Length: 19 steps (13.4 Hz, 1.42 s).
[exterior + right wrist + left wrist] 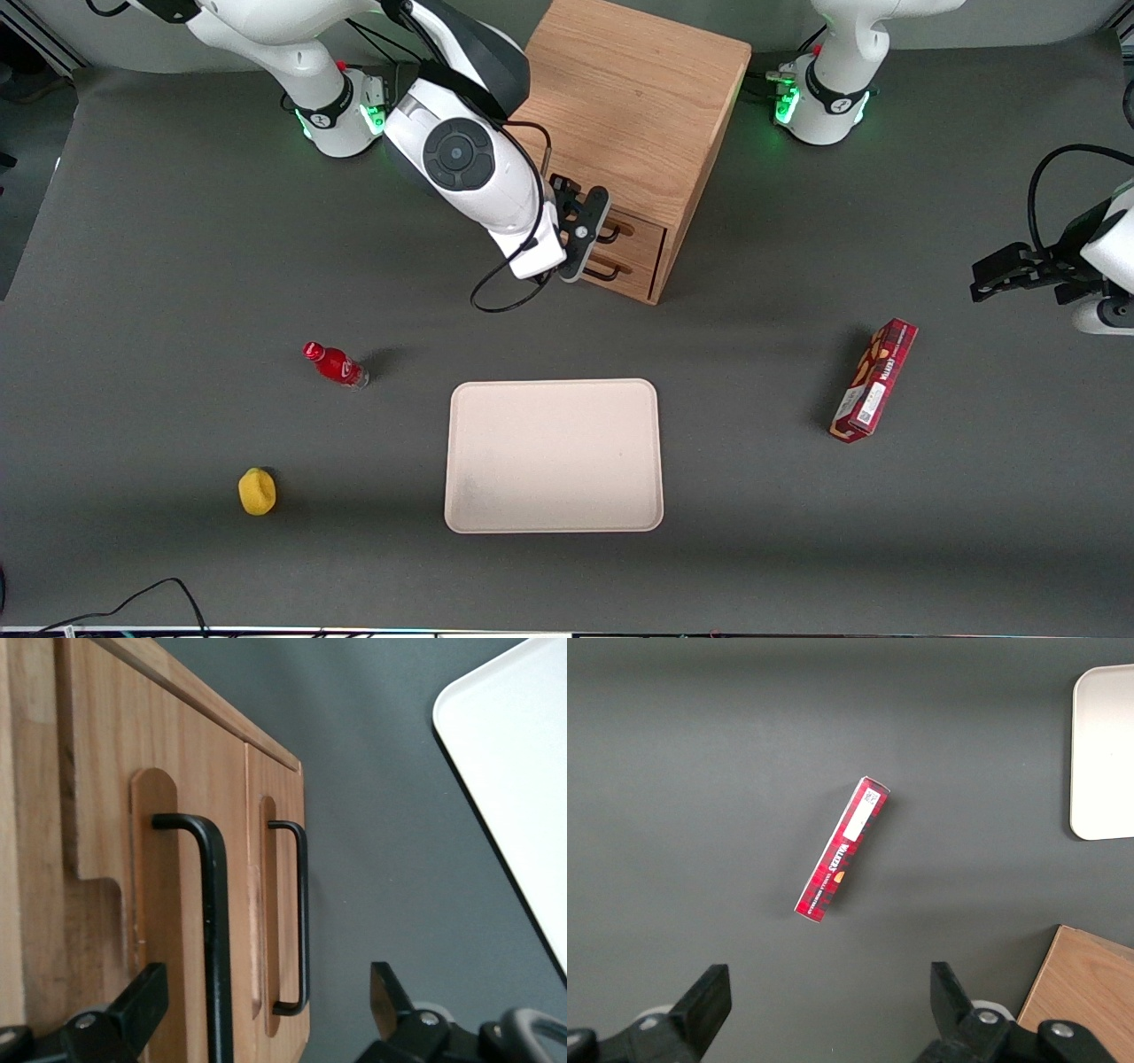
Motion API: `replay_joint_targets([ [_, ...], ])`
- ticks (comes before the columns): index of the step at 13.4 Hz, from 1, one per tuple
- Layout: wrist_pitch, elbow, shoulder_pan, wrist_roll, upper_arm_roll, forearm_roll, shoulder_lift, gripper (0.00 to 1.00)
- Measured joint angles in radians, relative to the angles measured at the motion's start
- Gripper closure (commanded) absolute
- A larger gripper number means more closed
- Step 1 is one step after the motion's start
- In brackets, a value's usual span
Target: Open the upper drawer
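The wooden cabinet [633,97] stands at the back of the table, its two drawers facing the front camera. The upper drawer [640,235] looks shut, and its long black handle [611,232] is partly covered by my hand. In the right wrist view this handle [214,930] runs between my fingers, with the lower drawer's handle [301,912] beside it. My right gripper [580,237] is open, right in front of the drawer fronts at handle height. It also shows in the right wrist view [266,992], fingers wide apart and holding nothing.
A beige tray [554,456] lies nearer the front camera than the cabinet. A red bottle [335,364] and a yellow object [257,491] lie toward the working arm's end. A red box [873,381] lies toward the parked arm's end.
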Motion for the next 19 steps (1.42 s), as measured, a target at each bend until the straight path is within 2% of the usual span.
replay_joint_targets([
  [2, 0.018, -0.007, -0.001, -0.010, 0.000, -0.040, 0.012, 0.00],
  [7, 0.065, -0.012, -0.005, -0.093, -0.005, -0.046, 0.038, 0.00],
  [19, 0.092, 0.070, -0.034, -0.166, -0.178, -0.054, 0.038, 0.00],
])
